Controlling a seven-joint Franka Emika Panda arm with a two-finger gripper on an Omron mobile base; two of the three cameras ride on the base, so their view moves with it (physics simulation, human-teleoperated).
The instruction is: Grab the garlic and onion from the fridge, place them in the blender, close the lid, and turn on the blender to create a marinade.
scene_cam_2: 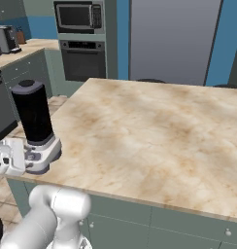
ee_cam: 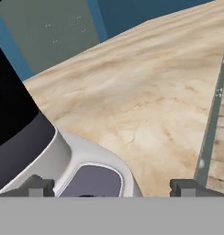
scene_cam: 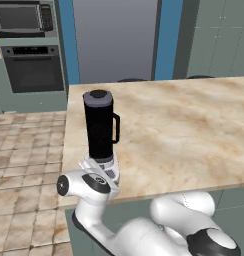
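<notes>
The blender stands near the front left corner of the marble island, a black jar on a light-grey base. The dark lid sits on top of the jar. My gripper is right at the front of the base, open, with nothing between its fingers. In the hand view the fingertips straddle the base's button panel, with the black jar at the left. The grey fridge stands behind the island, door shut. Garlic and onion are out of view.
A microwave over a black wall oven stands at the back left. A side counter with a coffee machine runs along the left. The marble island top stretches to the right, and tiled floor lies to its left.
</notes>
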